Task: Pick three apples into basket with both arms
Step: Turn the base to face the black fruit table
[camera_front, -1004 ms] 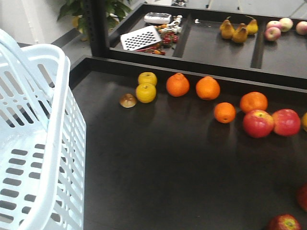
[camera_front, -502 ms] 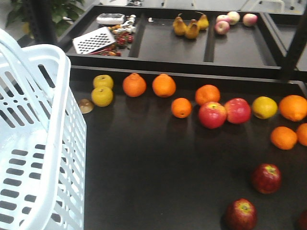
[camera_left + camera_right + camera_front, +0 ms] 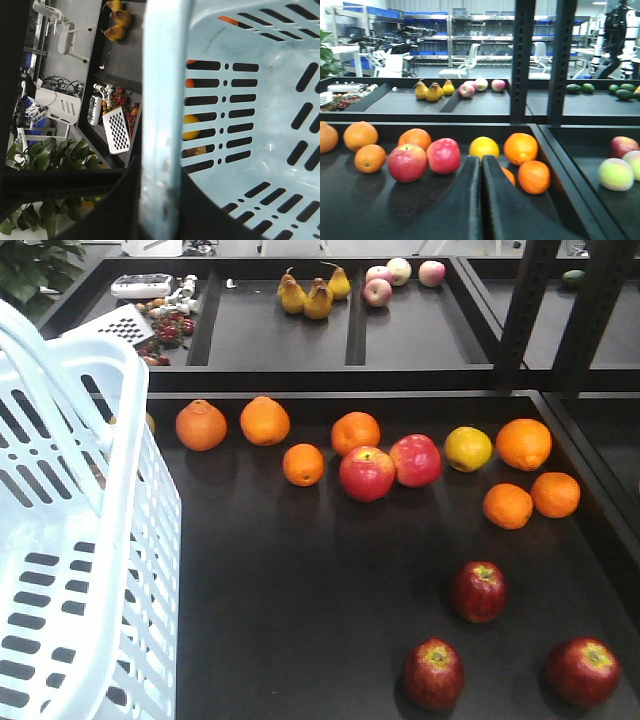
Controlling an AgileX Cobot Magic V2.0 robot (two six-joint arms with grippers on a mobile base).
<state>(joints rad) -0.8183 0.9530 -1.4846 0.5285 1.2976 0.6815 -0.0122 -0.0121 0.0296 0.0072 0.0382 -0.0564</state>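
The front view looks steeply down from above onto the dark tabletop. The basket is cropped at its left edge and the back trays run along the top. The left wrist view sits right against the basket, turned sideways, looking into its slotted inside. The right wrist view rides low, almost level with the tabletop, facing the back trays over its own end effector. All three views catch the pears.
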